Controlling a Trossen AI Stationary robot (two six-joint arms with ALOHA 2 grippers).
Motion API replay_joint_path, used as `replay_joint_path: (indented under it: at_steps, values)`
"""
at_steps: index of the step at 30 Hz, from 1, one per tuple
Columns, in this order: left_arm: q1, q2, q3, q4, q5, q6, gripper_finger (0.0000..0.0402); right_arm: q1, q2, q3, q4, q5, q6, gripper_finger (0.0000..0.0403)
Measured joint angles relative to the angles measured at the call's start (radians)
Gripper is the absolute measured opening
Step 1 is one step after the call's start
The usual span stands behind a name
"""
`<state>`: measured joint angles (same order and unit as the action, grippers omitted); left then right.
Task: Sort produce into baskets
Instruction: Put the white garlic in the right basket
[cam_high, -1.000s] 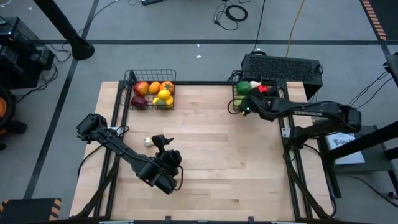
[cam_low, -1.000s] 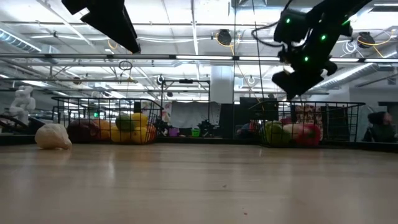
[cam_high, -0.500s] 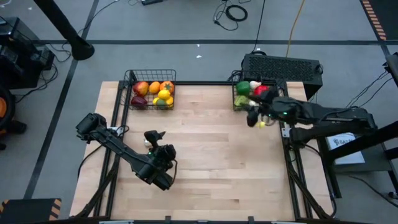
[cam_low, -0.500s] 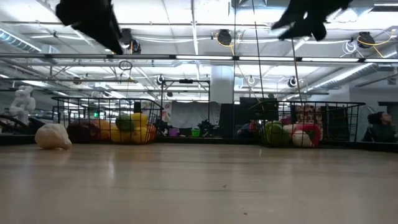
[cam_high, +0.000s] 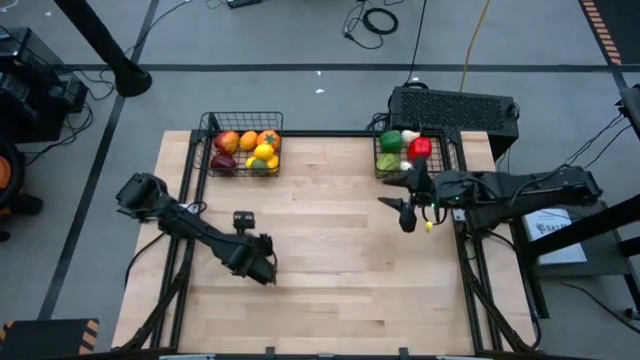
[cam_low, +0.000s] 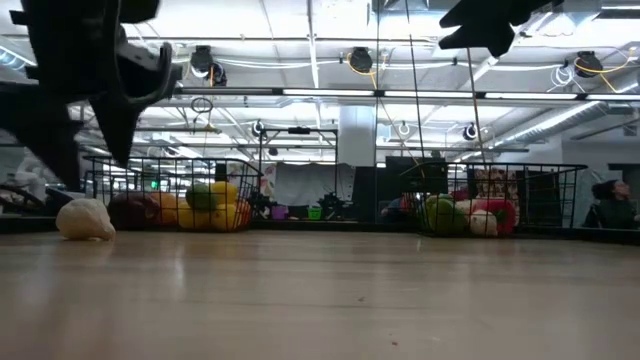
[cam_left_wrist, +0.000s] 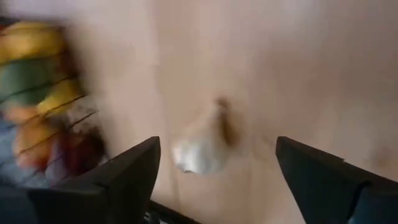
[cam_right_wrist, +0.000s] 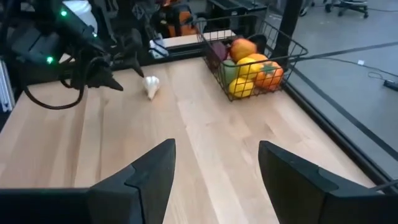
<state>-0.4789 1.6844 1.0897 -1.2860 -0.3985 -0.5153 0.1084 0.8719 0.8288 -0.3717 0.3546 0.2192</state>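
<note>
A white garlic bulb (cam_left_wrist: 200, 149) lies on the wooden table at its left side, also seen in the low view (cam_low: 85, 218) and the right wrist view (cam_right_wrist: 151, 86). My left gripper (cam_left_wrist: 217, 143) hangs open just above it, fingers on either side and apart from it; in the high view the gripper (cam_high: 243, 222) hides the bulb. The left basket (cam_high: 205, 125) holds red, orange and yellow produce. The right basket (cam_high: 378, 150) holds green, white and red pieces. My right gripper (cam_high: 403, 208) floats open and empty, high above the table near the right basket.
A black vented box (cam_high: 455, 108) stands behind the right basket. Bare wood (cam_high: 330, 250) stretches between the two arms and toward the near edge. Metal frame rails (cam_high: 470, 270) run along the table's right and left sides.
My left gripper has swung toward the table's left side, rolled, and sunk over the garlic, staying open. My right gripper has pulled back from over the right basket toward the near edge, risen and tipped closer to level. A white piece now lies in the right basket.
</note>
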Motion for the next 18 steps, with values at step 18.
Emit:
replay_joint_path:
  at_steps: [18]
  values:
    - [0.177, 0.000, -0.004, 0.112, 0.229, 0.164, 0.0271, 0.091, 0.023, 0.000, -0.007, 0.004, 0.024, 0.0222]
